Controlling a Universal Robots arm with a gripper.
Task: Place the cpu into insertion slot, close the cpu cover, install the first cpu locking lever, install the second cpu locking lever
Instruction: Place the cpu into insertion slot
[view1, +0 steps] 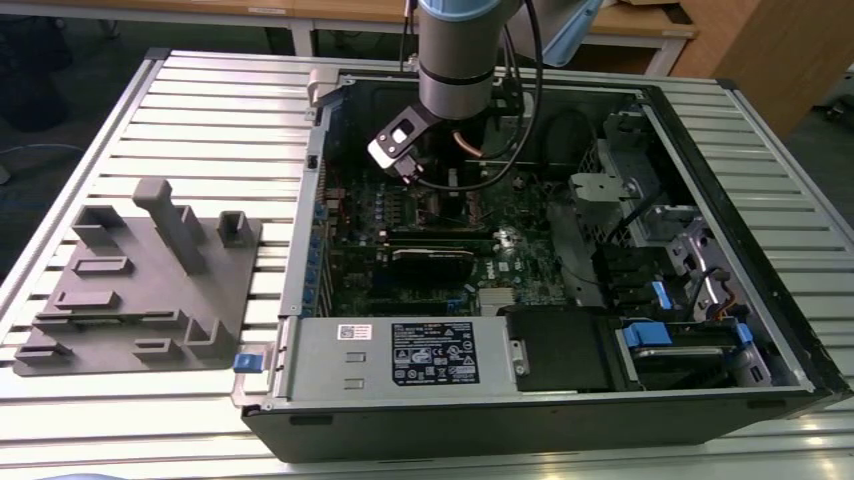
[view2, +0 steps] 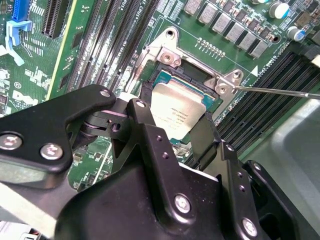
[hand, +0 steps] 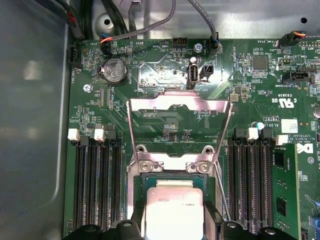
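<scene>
The cpu (view2: 175, 107), a flat square chip with a silver-grey top, sits between my black fingers (view2: 145, 130) just over the insertion slot (view2: 187, 75). My gripper (view2: 175, 119) is shut on its two sides. In the first wrist view the cpu (hand: 172, 210) covers most of the dark slot (hand: 170, 176), and the cpu cover (hand: 180, 102) stands swung open behind it, with green board showing through its window. A thin locking lever rod (view2: 280, 91) sticks out to one side of the socket. In the exterior view my gripper (view1: 404, 165) hangs low inside the open computer case.
Long black memory slots (hand: 97, 185) flank the socket on both sides. A coin battery (hand: 114, 70) and cables lie beyond the cover. A labelled power supply (view1: 400, 350) fills the case's front, with drive bays on the exterior view's right. A grey fixture (view1: 140, 280) rests on the slatted table.
</scene>
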